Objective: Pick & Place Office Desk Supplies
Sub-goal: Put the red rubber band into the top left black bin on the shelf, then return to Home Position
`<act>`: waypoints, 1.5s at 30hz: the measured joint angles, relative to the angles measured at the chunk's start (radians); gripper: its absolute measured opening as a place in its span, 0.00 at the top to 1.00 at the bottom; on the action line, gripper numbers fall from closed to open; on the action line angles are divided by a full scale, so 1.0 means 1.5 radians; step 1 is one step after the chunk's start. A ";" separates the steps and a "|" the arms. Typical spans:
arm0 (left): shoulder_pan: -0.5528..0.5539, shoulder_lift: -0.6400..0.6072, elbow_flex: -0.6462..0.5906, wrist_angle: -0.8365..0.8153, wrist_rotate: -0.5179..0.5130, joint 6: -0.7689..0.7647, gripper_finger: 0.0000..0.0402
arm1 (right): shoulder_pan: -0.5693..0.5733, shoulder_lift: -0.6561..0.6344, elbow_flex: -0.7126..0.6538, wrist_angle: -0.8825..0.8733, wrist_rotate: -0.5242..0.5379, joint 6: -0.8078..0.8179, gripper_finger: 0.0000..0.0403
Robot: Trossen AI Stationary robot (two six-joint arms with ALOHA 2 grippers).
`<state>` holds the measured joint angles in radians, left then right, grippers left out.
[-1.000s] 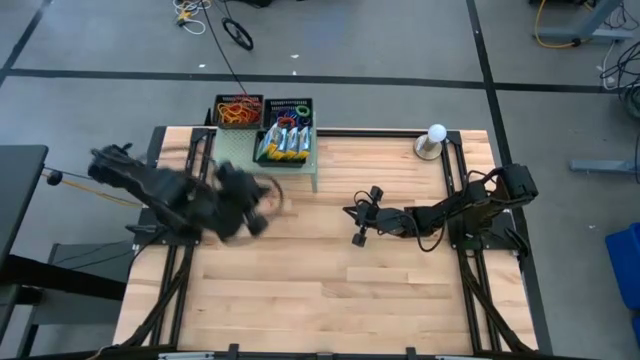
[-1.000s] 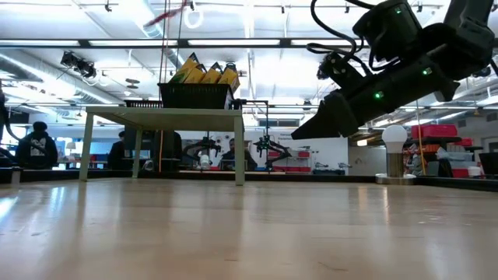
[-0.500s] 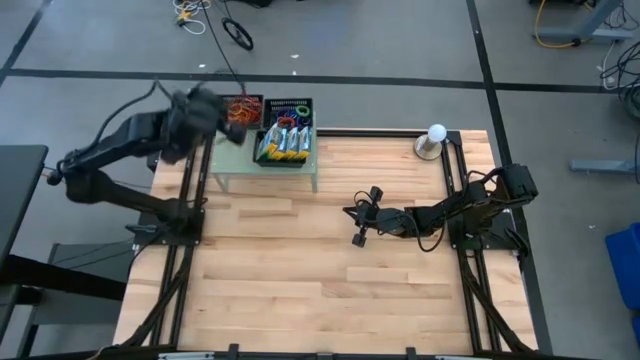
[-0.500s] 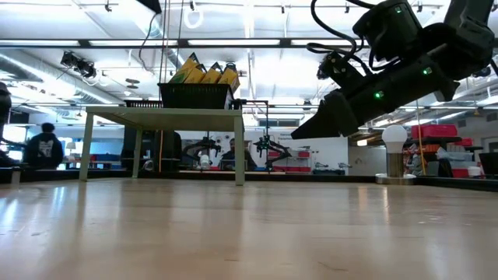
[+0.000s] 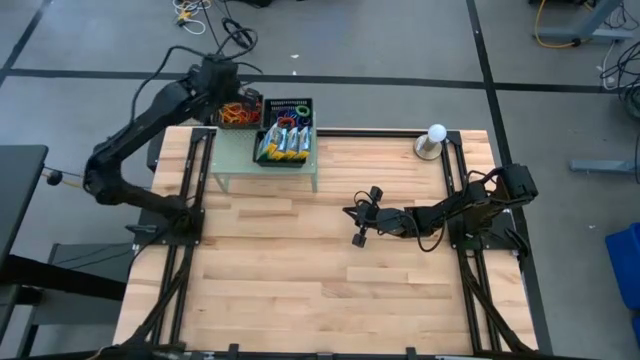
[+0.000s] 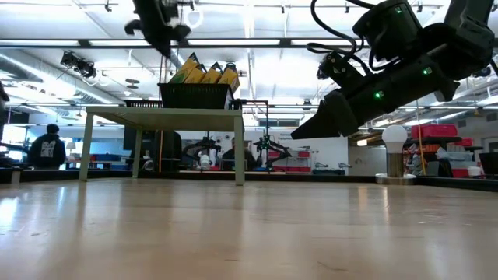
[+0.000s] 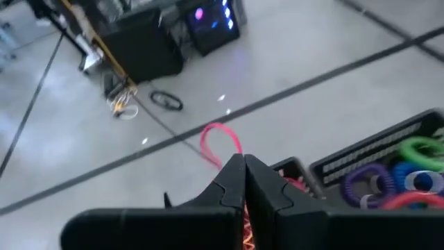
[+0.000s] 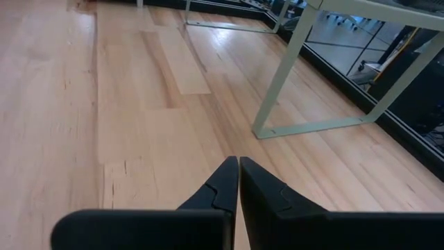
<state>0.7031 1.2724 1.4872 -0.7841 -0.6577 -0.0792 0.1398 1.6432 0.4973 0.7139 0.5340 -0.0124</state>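
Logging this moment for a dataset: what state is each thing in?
left gripper: shut on a red rubber band, above the tray of red and orange bands.
right gripper: shut, empty, above the table.
crayon boxes: standing in their black tray on the green shelf.
white ball: on its stand.

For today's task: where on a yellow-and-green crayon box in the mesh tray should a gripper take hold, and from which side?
Grip the crayon box across its narrow sides near the upper end, coming from above. The boxes lean packed together in the black mesh tray on the green shelf, so only their tops stand clear of its walls, as the low view shows.
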 joint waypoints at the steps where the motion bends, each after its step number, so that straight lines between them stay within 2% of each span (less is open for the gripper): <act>1: 0.012 0.012 0.000 0.000 0.004 0.001 0.99 | 0.000 0.000 0.000 0.000 0.000 0.000 0.94; 7: 0.056 0.060 0.000 -0.026 0.046 -0.024 0.99 | 0.001 0.000 0.000 0.000 -0.023 0.001 0.94; 14: 0.055 0.058 0.000 -0.109 0.081 -0.049 0.98 | 0.002 0.000 0.000 -0.005 -0.031 0.016 0.94; 17: 0.055 0.057 0.000 -0.138 0.117 -0.068 0.96 | 0.002 0.000 0.000 -0.005 -0.035 0.016 0.94; 22: 0.050 0.068 0.000 -0.138 0.146 -0.065 0.84 | 0.002 0.000 0.000 -0.005 -0.035 0.018 0.94; 31: 0.067 0.108 0.000 -0.116 0.165 -0.027 0.56 | 0.002 0.000 0.000 -0.005 -0.035 0.018 0.94; 34: 0.090 0.114 0.000 -0.080 0.166 -0.010 0.51 | 0.002 0.000 0.000 -0.005 -0.035 0.018 0.94; 38: 0.133 0.114 0.000 -0.040 0.167 0.011 0.55 | 0.002 0.000 0.000 -0.005 -0.037 0.018 0.94; 43: 0.198 0.125 0.001 -0.033 0.242 0.013 0.71 | 0.002 0.000 0.000 -0.005 -0.037 0.018 0.94; 45: 0.214 0.139 0.000 -0.033 0.252 0.014 0.78 | 0.002 0.000 0.000 -0.005 -0.037 0.018 0.94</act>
<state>1.0243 1.4810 1.4879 -0.8335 -0.2802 -0.0586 0.1429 1.6432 0.4969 0.7063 0.4789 0.0143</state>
